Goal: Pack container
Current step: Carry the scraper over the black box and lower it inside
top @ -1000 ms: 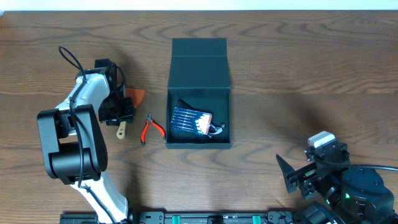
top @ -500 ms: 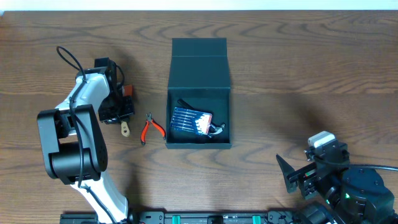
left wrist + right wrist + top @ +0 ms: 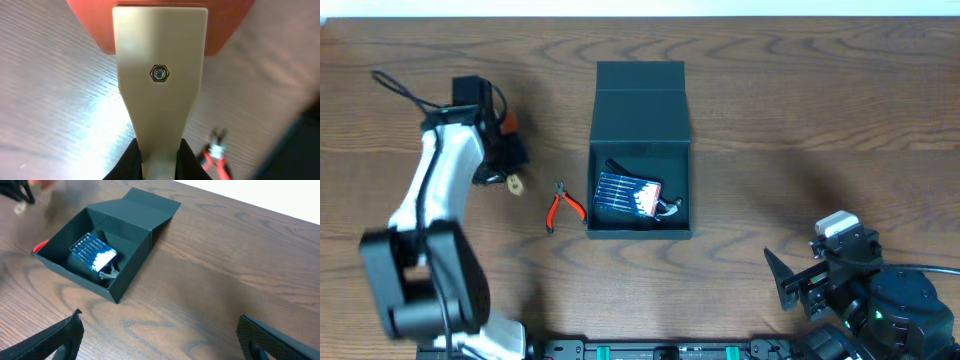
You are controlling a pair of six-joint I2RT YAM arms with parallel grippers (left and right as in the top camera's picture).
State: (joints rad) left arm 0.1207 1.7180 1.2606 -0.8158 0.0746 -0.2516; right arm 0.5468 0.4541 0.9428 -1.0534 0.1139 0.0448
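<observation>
Container (image 3: 640, 105), lid flap thrown back, sits mid-table with blue packet (image 3: 628, 194) inside and red-handled pliers (image 3: 563, 205) just beside its left wall; left gripper (image 3: 160, 159) clamped tight on tan handle of orange-bladed scraper (image 3: 159, 95); right gripper (image 3: 159, 330) empty, jaws spread wide.

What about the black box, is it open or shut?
Open. The lid lies folded back behind the box, and a blue packet shows inside.
</observation>
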